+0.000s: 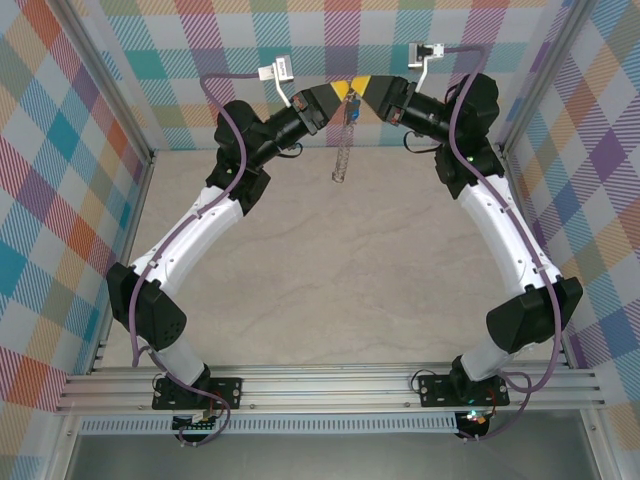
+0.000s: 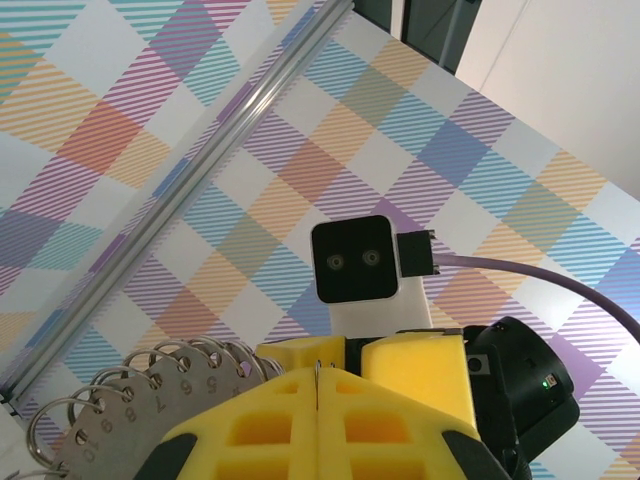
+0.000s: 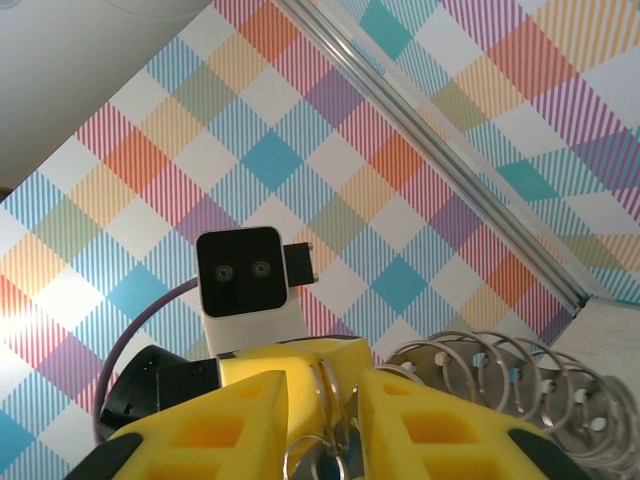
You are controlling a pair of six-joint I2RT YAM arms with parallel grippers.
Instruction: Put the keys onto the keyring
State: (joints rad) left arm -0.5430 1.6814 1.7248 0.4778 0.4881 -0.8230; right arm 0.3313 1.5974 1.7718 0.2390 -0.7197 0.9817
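Observation:
The keyring (image 1: 341, 160) hangs between my two grippers at the back of the cell, its silvery tags (image 2: 125, 415) strung downward. My left gripper (image 2: 318, 385) is shut on the hoop's thin wire (image 2: 318, 372), which sticks up from its closed yellow pads. My right gripper (image 3: 324, 400) faces it, fingers a narrow gap apart. The hoop wire (image 3: 326, 375) runs through that gap. The blue-headed key (image 1: 352, 108) and a small ring (image 3: 316, 462) hang loose low between its fingers (image 3: 240, 420). More tags (image 3: 505, 385) fan out to its right.
The plaid back wall (image 1: 320, 40) stands right behind both grippers, with aluminium frame posts (image 1: 125, 110) at the corners. Below them lies the beige table top (image 1: 330, 270). Purple cables (image 1: 225, 130) loop along each arm.

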